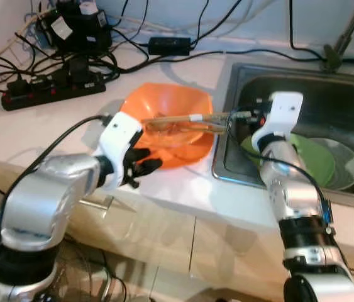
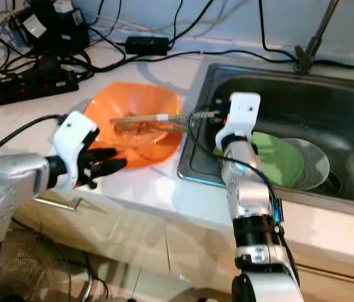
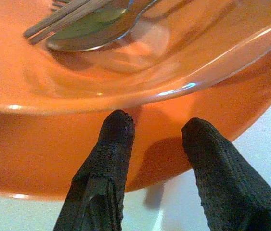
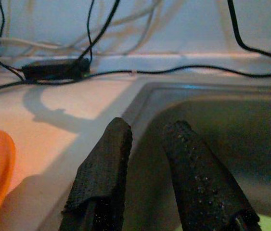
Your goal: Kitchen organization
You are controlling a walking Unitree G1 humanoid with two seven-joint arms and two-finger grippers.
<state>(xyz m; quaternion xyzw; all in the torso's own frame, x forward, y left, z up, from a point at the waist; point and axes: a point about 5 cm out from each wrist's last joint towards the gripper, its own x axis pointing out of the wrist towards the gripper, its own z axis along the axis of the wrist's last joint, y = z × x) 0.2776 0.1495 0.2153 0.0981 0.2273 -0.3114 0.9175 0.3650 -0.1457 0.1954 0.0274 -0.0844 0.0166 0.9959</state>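
Note:
An orange bowl (image 1: 177, 97) stands on the white counter just left of the sink (image 1: 327, 82). Wooden chopsticks (image 1: 170, 118) and a metal spoon (image 3: 92, 33) lie in it, and the chopsticks reach over its rim toward the sink. My left gripper (image 1: 146, 160) is at the bowl's near left side. It is open, with both fingertips close against the bowl's outer wall (image 3: 53, 154) below the rim. My right gripper (image 4: 145, 144) hovers over the sink's left rim, open by a narrow gap with nothing between its fingers. Its white wrist (image 1: 283, 113) is raised above the basin.
A green plate (image 1: 315, 157) and a grey dish (image 1: 349, 163) lie in the sink. A black power strip (image 1: 51, 94), a black adapter (image 1: 169, 45) and tangled cables crowd the back of the counter. The faucet base (image 1: 335, 60) stands behind the sink.

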